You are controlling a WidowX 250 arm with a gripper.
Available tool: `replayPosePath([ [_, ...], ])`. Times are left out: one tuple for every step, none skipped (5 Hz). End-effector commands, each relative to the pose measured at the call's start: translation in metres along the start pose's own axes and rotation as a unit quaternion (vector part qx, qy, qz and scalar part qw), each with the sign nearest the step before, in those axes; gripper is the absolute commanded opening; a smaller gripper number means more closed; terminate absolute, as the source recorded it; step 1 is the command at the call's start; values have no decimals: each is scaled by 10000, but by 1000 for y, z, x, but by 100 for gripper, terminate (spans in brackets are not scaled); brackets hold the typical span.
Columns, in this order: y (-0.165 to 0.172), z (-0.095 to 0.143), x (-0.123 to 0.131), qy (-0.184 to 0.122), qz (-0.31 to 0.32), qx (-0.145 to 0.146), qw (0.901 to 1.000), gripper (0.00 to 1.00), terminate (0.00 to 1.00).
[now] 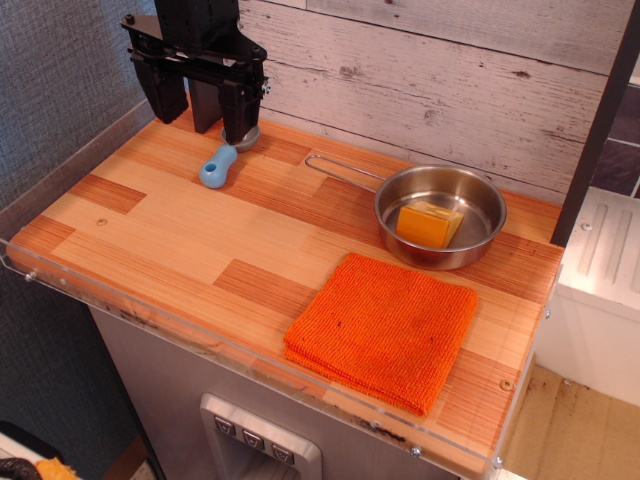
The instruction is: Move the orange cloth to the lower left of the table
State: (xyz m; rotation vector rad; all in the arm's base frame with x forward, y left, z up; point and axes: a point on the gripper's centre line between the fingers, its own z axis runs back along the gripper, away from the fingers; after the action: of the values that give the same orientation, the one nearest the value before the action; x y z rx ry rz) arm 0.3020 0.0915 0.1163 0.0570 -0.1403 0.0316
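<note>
Table [170,230]: striped light and reddish-brown planks, running from upper left of the frame to lower right; clear acrylic rim with small screws along the near edge.
Backdrop: whitewashed plank wall [450,80] behind; grey textured panel at left.
Orange cloth [382,328]: folded flat at lower right of centre, near corner close to the front rim, apart from everything else.
Steel pan [440,215]: just above the cloth, handle pointing left, yellow-orange block [428,223] inside.
Blue-handled tool [220,165]: upper left, under the gripper.
Gripper [200,100]: upper left, far from the cloth, fingers spread, empty.
Open room: bare planks across left and centre.
</note>
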Motion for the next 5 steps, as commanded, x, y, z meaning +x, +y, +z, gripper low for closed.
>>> replayPosePath([
  [0, 0, 0, 0, 0, 0, 10000, 100, 0],
  [-39, -4, -6, -57, -318, -174, 9993, 100, 0],
  [-77, -7, -17, -163, -689, -358, 9968, 100, 0],
  [-113, -19, -30, -72, -848, -312, 9959, 100, 0],
  [-138, -32, -43, 104, -912, -323, 9953, 100, 0],
])
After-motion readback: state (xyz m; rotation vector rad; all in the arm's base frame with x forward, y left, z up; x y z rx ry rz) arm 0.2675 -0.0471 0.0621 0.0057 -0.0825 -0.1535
